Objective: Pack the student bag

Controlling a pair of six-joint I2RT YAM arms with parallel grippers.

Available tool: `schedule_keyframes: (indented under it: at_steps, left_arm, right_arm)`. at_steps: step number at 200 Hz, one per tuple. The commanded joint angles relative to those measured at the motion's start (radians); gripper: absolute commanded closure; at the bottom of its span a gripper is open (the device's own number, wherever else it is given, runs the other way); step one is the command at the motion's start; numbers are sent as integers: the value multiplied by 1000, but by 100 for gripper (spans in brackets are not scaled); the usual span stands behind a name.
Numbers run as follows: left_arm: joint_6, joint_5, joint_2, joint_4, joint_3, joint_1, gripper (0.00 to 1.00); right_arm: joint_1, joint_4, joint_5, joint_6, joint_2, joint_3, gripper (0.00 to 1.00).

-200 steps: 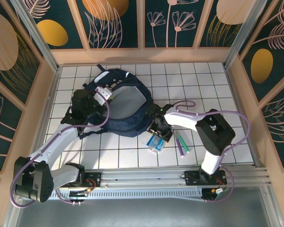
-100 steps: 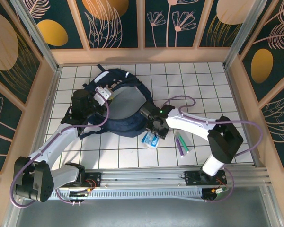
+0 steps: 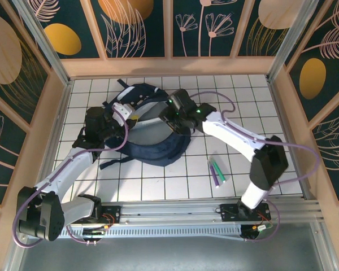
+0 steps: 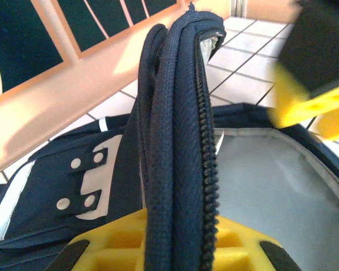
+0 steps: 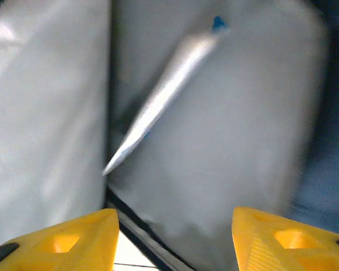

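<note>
The student bag (image 3: 152,151), navy with a grey lining (image 3: 148,123), lies open at the table's middle left. My left gripper (image 3: 124,112) is shut on its zippered rim (image 4: 181,113) and holds that edge up; the yellow fingers (image 4: 113,251) sit either side of the fabric. My right gripper (image 3: 168,113) hovers over the bag's mouth, open, with nothing between its yellow fingertips (image 5: 73,240). Ahead of it a thin silver-and-blue packet (image 5: 164,96) lies loose against the grey lining (image 5: 243,141) inside the bag. One right finger (image 4: 311,96) shows in the left wrist view.
A purple and a green pen (image 3: 216,171) lie on the white gridded table to the right of the bag. Wooden walls (image 3: 169,66) enclose the table on three sides. The arms' rail (image 3: 175,212) runs along the near edge.
My right gripper swung from the table by the bag's front up-left over the open mouth. The blue-and-white packet left the table and now lies inside the bag, free of the jaws. The left arm stayed put.
</note>
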Motion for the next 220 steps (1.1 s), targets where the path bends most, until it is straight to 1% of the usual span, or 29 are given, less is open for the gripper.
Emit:
schedule_keyframes:
  at_steps: [1,30,47,61,79,107,116,136,144,156,167,178,193,208,220]
  left_arm:
    - [-101,148,-40,203,55,-5,100]
    - [-145,158,-14,236,76,-4,100]
    - [-171,152,-7,249,73,-4,100]
    - [-200,146,-10,274,63,-5,100]
    - [-222,146,-10,282,58,-5,100]
    - [-220,138,-2,266,71,-13,100]
    - [-228,123,5,270,73,-25,100]
    - [-257,90,22,297,68,-53,100]
    - [-271,81,25,313,64,-60,100]
    - [-294,77,29,330,64,-68,100]
    - [-293,87,35,325,71,-76,100]
    - [-290,100,46,313,84,-83,100]
    - [-293,104,61,304,96,-90,100]
    - [-314,103,69,327,96,-96,100]
    - [-329,105,77,351,94,-104,100]
  right_arm:
    - [-14,116,-54,36,127,102,44]
    - [-17,118,-68,11,289,203,44]
    - [-17,119,-67,9,325,204,41]
    - [-23,131,-64,12,297,156,39]
    - [-38,119,-49,-17,213,78,35]
    - [-97,84,-118,-59,87,-59,33]
    - [-111,99,-133,-61,50,-112,35]
    - [-125,160,-169,-64,13,-186,42]
    - [-123,181,-177,-62,23,-190,48]
    - [-118,213,-212,-31,57,-181,50]
    - [-111,260,-236,3,90,-172,56]
    - [-104,294,-237,45,121,-160,56]
    - [-91,334,-188,91,150,-157,57]
    - [-76,324,-151,117,186,-138,59]
    - [-68,278,-136,136,218,-113,58]
